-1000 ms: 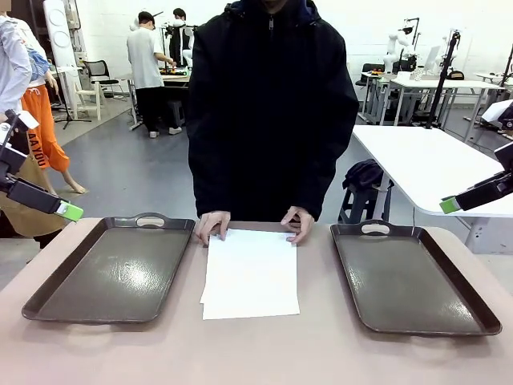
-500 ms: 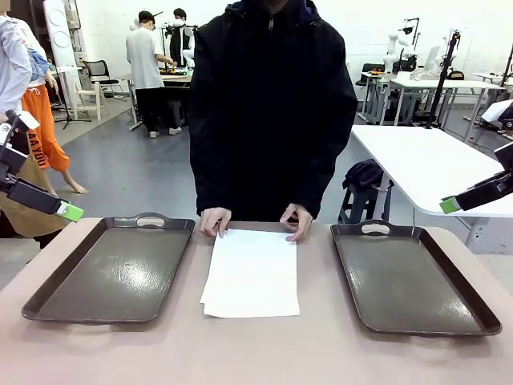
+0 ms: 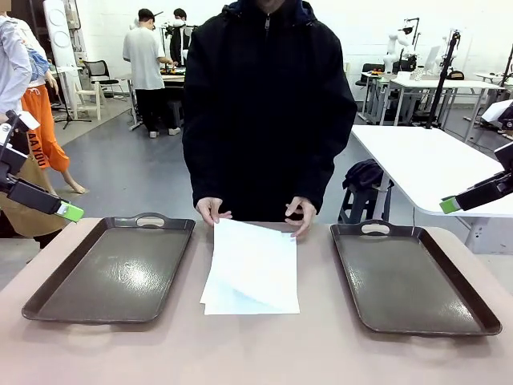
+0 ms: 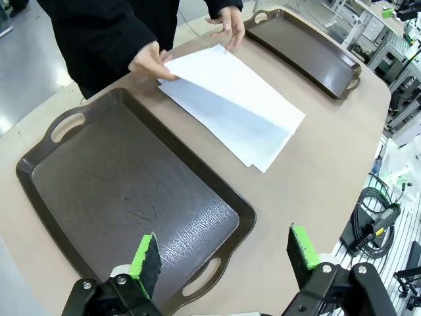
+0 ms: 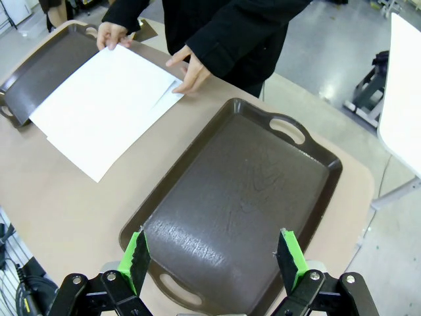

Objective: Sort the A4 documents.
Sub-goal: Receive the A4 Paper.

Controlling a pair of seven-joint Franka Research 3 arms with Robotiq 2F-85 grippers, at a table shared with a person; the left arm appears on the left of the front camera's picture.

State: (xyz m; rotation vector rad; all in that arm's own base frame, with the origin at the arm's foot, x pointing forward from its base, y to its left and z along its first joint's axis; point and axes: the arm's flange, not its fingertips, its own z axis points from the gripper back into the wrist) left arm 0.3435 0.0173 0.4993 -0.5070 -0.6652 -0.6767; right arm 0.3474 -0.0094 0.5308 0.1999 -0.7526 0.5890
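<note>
Front view, centre: thin white A4 paper sheets (image 3: 256,269) lie on the beige bench (image 3: 256,353), one lifted by the person (image 3: 268,104); left hand (image 4: 224,253) and right hand (image 5: 212,257), both spread empty, could pinch several clinging sheets.

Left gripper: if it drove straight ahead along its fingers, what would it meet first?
Probably the bare floor of the dark tray on the robot's left. The open left gripper points down at it with nothing between, though depth is hard to judge.
</note>
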